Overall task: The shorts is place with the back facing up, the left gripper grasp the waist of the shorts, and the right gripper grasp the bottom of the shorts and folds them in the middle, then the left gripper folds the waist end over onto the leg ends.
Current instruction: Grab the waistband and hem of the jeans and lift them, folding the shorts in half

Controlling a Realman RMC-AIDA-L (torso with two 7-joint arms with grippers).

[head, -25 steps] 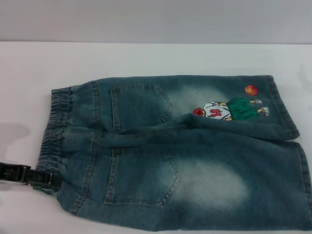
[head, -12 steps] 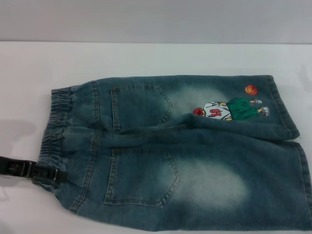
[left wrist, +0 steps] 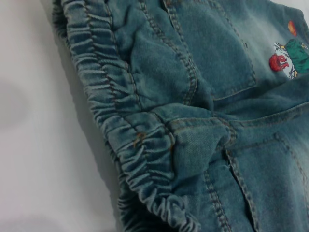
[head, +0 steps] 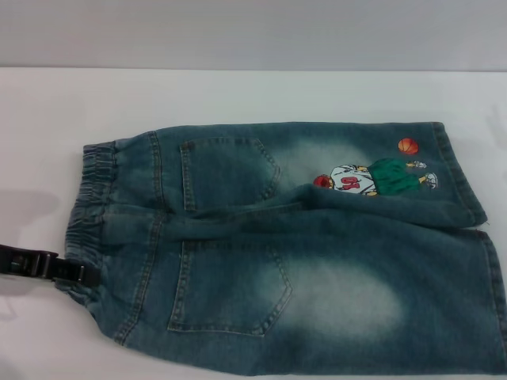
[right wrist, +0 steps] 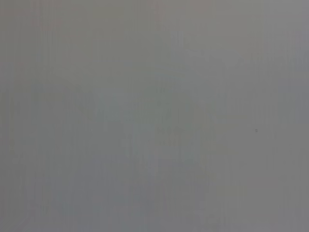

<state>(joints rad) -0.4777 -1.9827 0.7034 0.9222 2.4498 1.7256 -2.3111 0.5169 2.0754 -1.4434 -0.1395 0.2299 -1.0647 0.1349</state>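
The faded blue denim shorts (head: pixel 301 253) lie flat on the white table (head: pixel 238 95), back up, with two patch pockets showing. The ruffled waist (head: pixel 91 206) is at the left; the leg ends (head: pixel 493 293) are at the right, one beside the cartoon print (head: pixel 372 178). My left gripper (head: pixel 87 275), a black claw, reaches in from the left edge and meets the near corner of the waist. The left wrist view shows the gathered waist (left wrist: pixel 120 125) close up, with a pocket (left wrist: pixel 212 43) beyond it. The right gripper is out of view, and the right wrist view shows only plain grey.
A grey wall (head: pixel 253 32) runs behind the table's far edge. White tabletop shows beyond the shorts and to the left of the waist. The near leg reaches the right and bottom edges of the head view.
The left gripper has shifted slightly farther along the near end of the waist. The shorts have hardly moved.
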